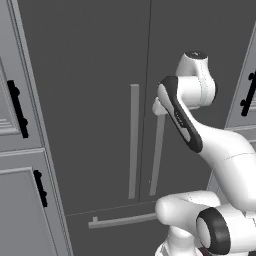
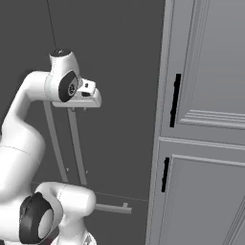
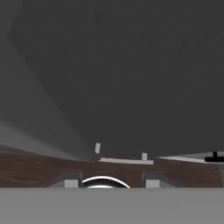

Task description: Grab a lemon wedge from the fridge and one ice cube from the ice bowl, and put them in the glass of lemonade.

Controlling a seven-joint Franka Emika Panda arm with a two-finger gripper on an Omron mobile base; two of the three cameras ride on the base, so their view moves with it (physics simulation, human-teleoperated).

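Fridge (image 1: 90,75): tall dark grey unit, both doors shut, directly ahead of the arm; the seam between the doors runs down the middle.
Door handles: the left bar handle (image 1: 133,141) and the right bar handle (image 1: 157,155) hang on either side of the seam, close together.
Drawer handle (image 1: 122,220): a horizontal light grey bar low on the fridge front, below the door edge.
Gripper (image 2: 85,95): at the top of the right bar handle, touching or just against it; whether the jaws are parted or closed around the bar cannot be told.
Side cabinets: the light grey panelled cabinet (image 1: 15,150) borders the fridge on the left, another cabinet (image 2: 206,119) on the right, both with black handles.
Open room: the flat fridge door stands close in front of the hand; the arm's elbow fills the space to the right.
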